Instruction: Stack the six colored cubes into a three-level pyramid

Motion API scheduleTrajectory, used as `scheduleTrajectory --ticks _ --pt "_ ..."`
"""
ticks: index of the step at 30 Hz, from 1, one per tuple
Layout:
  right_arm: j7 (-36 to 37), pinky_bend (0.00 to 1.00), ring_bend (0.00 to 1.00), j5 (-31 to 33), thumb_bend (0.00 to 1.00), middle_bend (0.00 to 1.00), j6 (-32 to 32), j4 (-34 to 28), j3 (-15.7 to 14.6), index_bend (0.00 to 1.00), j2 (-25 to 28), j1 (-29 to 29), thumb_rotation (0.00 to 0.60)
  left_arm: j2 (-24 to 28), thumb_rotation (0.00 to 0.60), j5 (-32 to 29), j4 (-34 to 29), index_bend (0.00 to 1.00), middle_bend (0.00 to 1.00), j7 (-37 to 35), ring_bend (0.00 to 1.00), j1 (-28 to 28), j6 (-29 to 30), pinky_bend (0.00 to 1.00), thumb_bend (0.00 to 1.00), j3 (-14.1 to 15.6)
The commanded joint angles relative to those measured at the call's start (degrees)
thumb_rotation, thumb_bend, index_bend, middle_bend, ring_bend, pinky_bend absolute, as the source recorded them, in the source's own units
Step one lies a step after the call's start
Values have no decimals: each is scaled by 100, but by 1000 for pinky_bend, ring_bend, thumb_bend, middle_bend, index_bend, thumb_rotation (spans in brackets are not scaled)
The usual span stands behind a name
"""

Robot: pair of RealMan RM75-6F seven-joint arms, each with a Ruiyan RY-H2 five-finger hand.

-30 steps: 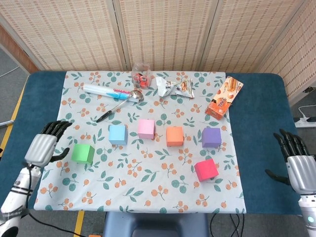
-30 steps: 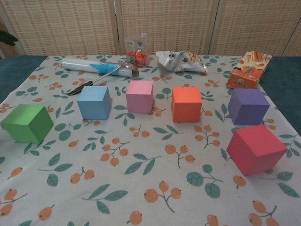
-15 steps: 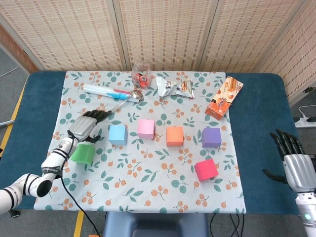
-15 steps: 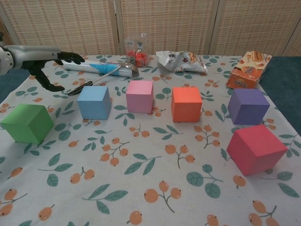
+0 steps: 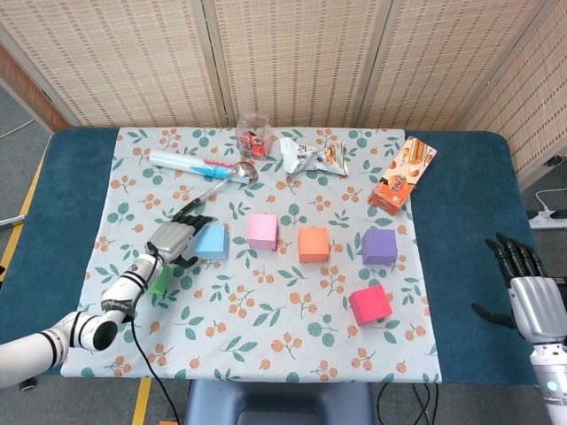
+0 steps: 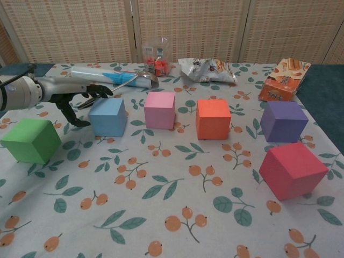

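Left hand hangs low over the flowery cloth, just beside the blue cube. Its fingers are spread apart and it holds nothing. From the head view its arm covers most of the green cube, which sits near the left edge of the cloth. The right hand is far off on the other side, over the bare blue desk, with its fingers apart and nothing in it. Four cubes sit in a row across the middle of the cloth: the blue cube, then the pink cube, then the orange cube, then the purple cube. They do not touch each other. The red cube sits alone, closer to the robot than the purple one. None of the cubes is on top of another. At the far side of the cloth lie a white tube, a metal spoon, a small clear bag, a silver snack bag and an orange snack box.
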Motion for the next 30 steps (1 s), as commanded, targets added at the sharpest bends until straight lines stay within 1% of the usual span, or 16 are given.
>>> scheduleTrajectory --ticks 1,4,8,11,16,23,30 --pt "16 182 26 -11 0 112 10 15 -6 0 -2 -5 600 -132 600 -78 93 76 121 53 134 -28 151 148 363 26" --pt "38 182 26 5 0 112 0 46 -12 0 -20 -7 600 -252 600 -110 183 142 204 98 202 -35 291 185 363 32" --pt "64 182 26 26 0 112 -5 74 -13 0 -31 -10 600 -342 600 -97 267 248 327 30 298 -69 378 209 361 -15" --pt "61 182 26 38 0 112 -3 71 -10 0 -18 -13 600 -302 600 -47 255 282 375 -52 340 -113 388 220 361 -73" --pt "31 182 26 51 0 112 6 40 -6 0 -2 -18 600 -327 600 62 397 287 369 -91 337 -266 336 220 360 -133" --pt "-61 182 26 126 0 112 1 -26 -3 0 12 -42 600 -593 600 122 879 287 368 -221 329 -593 14 217 361 -203" --pt "-125 182 26 192 0 112 0 -83 12 0 40 -59 600 -810 600 188 1201 287 367 -303 329 -845 -185 213 361 -231"
